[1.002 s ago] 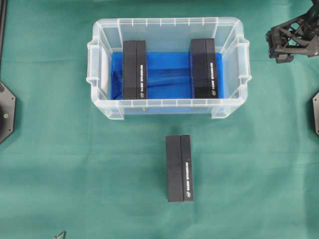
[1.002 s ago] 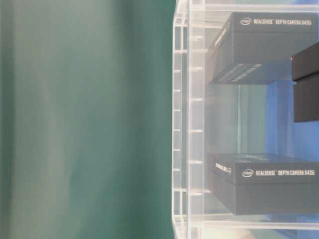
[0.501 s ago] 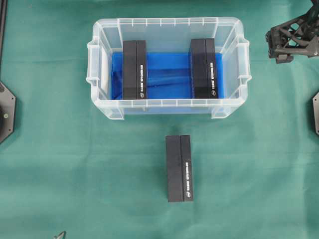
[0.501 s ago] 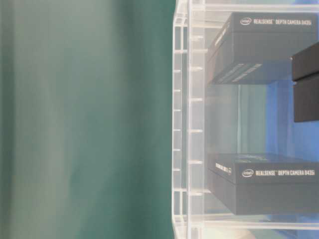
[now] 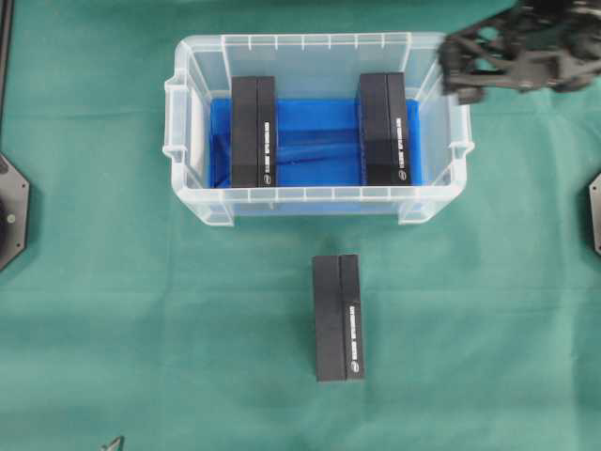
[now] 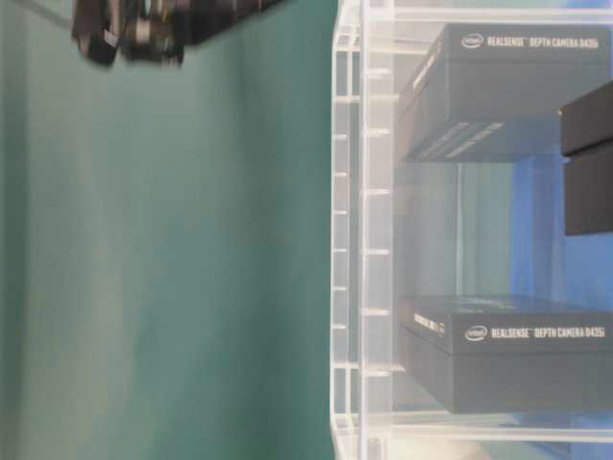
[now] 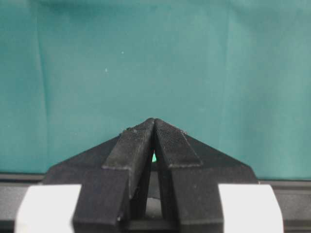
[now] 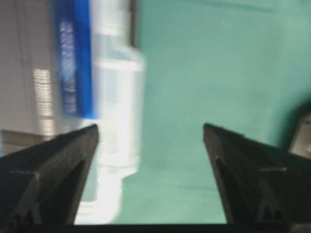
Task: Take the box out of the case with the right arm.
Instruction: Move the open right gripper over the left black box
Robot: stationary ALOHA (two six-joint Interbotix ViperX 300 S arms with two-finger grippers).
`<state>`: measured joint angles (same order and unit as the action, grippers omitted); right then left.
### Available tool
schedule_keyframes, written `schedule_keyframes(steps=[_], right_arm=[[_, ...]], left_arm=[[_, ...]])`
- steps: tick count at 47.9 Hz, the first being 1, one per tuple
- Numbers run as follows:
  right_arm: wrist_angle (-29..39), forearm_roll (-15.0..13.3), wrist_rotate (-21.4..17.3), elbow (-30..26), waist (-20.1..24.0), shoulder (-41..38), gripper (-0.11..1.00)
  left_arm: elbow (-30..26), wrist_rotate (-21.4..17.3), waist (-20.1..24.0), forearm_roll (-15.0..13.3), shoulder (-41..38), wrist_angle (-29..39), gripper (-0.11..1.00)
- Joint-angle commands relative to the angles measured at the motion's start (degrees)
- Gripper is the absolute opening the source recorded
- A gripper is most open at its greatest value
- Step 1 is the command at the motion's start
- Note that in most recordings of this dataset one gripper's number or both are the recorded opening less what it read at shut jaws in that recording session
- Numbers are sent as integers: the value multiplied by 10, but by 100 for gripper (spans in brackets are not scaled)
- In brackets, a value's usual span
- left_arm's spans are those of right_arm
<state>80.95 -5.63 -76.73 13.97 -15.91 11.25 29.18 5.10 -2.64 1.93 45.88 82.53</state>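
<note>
Overhead: right gripper [image 5: 460,80] above case [image 5: 319,202] right rim; nearest box [image 5: 385,129] inside, just left of it.
Left wrist: left gripper [image 7: 154,127] tips pressed together over cloth [image 7: 146,63].
Right wrist: fingers [image 8: 58,160] spread wide, nothing between; case blurred, upper left.

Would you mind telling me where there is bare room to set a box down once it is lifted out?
Bare green cloth lies left and right of the loose box, in front of the case. Inside the case only the blue strip between the left box and right box is free. The case's right end is crowded by the right gripper.
</note>
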Motion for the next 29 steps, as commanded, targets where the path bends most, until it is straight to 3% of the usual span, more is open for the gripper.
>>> schedule_keyframes(steps=[1, 29], right_arm=[[-2, 0, 1, -56, 12, -32, 87], [-3, 0, -30, -359, 72, -272, 87]], left_arm=[[-16, 0, 1, 1, -4, -3, 0], [-16, 0, 1, 1, -2, -2, 0]])
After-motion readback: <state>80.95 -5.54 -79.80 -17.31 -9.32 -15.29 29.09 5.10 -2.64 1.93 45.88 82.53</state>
